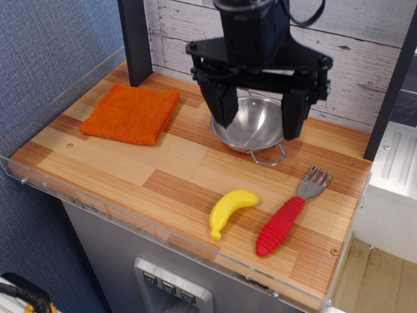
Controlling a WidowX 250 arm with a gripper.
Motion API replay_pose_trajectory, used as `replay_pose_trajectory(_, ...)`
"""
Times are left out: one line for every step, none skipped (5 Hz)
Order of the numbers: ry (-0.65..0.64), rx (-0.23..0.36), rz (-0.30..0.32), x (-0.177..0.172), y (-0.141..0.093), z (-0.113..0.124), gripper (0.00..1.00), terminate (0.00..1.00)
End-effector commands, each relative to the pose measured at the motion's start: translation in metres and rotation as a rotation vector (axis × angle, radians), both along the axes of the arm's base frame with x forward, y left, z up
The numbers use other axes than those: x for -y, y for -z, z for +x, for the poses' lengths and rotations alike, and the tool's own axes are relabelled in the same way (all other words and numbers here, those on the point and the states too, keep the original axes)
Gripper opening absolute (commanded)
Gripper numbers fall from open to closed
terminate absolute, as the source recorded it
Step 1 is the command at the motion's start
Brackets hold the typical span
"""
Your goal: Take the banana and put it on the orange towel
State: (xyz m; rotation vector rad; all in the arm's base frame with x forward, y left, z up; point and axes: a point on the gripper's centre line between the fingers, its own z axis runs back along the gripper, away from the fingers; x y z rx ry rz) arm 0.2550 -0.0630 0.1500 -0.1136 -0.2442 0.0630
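The bright-yellow toy banana (pixel 230 210) lies on the wooden table near the front edge, right of centre. The square orange towel (pixel 132 112) lies flat at the back left. My black gripper (pixel 257 127) hangs open and empty above the steel bowl, its two fingers (pixel 223 104) spread wide to either side of the bowl. It is well behind and above the banana, and to the right of the towel.
A steel bowl (pixel 255 129) with a wire handle sits at the back centre under the gripper. A red-handled fork (pixel 288 216) lies just right of the banana. A black post (pixel 135 39) stands behind the towel. A clear plastic rim (pixel 163 231) edges the table.
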Motion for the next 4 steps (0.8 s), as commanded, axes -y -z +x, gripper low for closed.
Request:
replay_pose_trajectory(0.144,0.019,-0.009,-0.001,0.008,0.004,1.00,0.00)
replay_pose_trajectory(0.229,-0.014,-0.044,-0.013,0.025,0.008,1.00,0.00)
replay_pose_trajectory(0.255,-0.034,-0.034,-0.027,0.034,0.008,1.00,0.00)
replay_pose_trajectory(0.197,-0.067,0.027,-0.030,0.044,0.001,1.00,0.00)
